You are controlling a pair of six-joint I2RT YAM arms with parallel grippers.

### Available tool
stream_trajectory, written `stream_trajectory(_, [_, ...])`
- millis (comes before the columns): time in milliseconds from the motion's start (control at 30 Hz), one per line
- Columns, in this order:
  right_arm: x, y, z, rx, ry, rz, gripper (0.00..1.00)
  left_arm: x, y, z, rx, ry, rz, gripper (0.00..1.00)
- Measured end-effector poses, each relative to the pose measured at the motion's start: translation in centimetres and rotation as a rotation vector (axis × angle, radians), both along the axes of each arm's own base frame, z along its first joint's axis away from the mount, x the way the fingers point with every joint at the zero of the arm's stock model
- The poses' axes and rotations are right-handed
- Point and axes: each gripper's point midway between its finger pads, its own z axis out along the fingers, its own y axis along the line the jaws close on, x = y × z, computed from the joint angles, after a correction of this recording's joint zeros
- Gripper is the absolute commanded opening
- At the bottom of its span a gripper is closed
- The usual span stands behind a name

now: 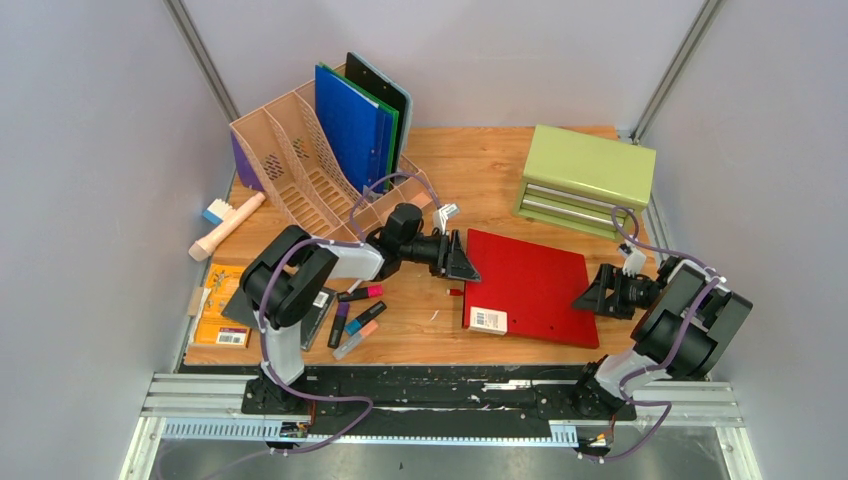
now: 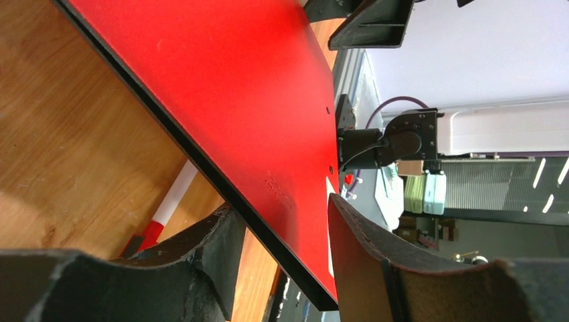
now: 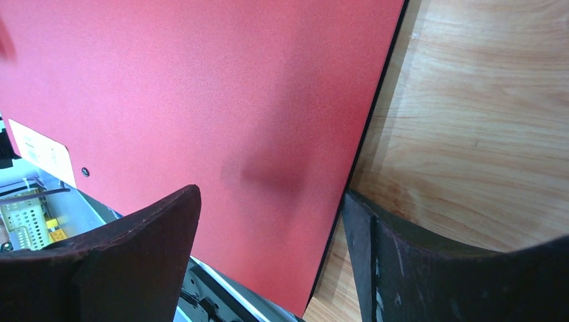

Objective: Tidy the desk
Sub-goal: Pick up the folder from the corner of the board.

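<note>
The large rectangular worktop of light orange-brown wood grain [image 1: 480,165] fills the middle of the overhead view. A black metal rail [image 1: 420,375] runs along its near edge, where both arms are bolted. A flat red board [image 1: 535,280] with a white barcode label [image 1: 489,319] is laid on the worktop's right half.

The left jaws are placed at the board's left edge. In the left wrist view the black-rimmed edge is seen passing between the two fingers, one finger [image 2: 208,255] under it and the other [image 2: 376,261] over the red face. The edge is merely straddled, not yet pinched. A white-and-red pen [image 2: 171,201] is seen on the wood, partly hidden below that edge.

The right jaws are positioned at the board's right edge, spread wide and released. One finger [image 3: 134,255] is over the red face and the other [image 3: 429,268] over bare wood.

A light green metal drawer cabinet [image 1: 585,178] is set at the far right corner. A tan perforated file rack [image 1: 300,165] holding blue, green and black folders [image 1: 350,125] is stood at the far left. Several markers [image 1: 355,318] are scattered near the left arm [image 1: 300,275], and an orange packet [image 1: 222,322] is laid at the near left corner.
</note>
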Motion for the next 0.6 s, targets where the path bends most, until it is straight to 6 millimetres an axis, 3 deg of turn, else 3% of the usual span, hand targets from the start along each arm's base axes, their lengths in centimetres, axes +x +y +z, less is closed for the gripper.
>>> stream_trajectory(300, [0.0,0.0,0.0,-0.002,-0.003,0.005,0.78,0.4,-0.5,0.4,-0.030,0.029,0.014,0.39])
stream_trajectory(600, [-0.1,0.0,0.0,-0.011,-0.010,0.011,0.78,0.6,-0.9,1.5,-0.056,0.050,0.005,0.12])
